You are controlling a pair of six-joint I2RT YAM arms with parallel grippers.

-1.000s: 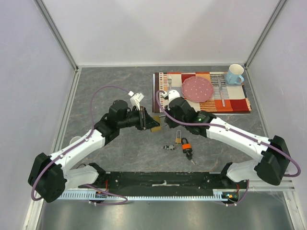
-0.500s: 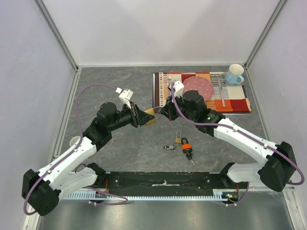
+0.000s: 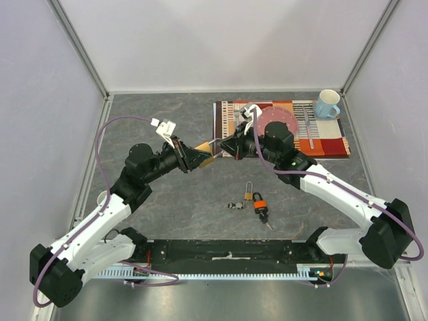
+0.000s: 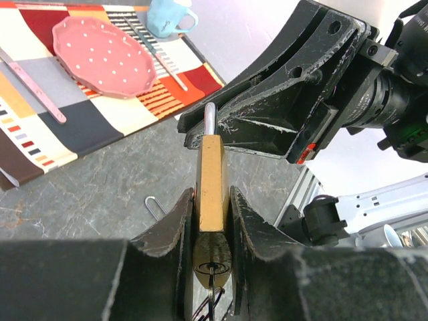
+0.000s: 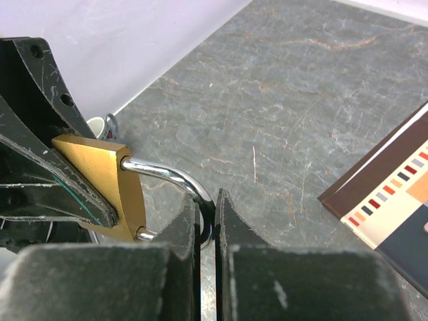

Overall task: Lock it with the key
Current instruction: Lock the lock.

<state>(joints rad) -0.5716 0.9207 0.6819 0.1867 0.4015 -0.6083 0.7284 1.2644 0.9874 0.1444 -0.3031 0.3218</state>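
Left pincer (image 4: 212, 204) clamping brass padlock (image 4: 212, 167), right pincer (image 4: 200, 131) pinching its shackle (image 4: 210, 115)

**Three views, one padlock in common**

Your top camera sits high behind the arm bases and looks down on the whole table (image 3: 154, 110) from far off. Your left wrist camera looks along the left gripper (image 4: 211, 200), close on the brass padlock (image 4: 212, 177), with the placemat (image 4: 100, 124), pink plate (image 4: 100, 48) and blue mug (image 4: 167, 17) beyond. Your right wrist camera faces the opposite way past the right gripper (image 5: 207, 204), equally close. All three views share that padlock.
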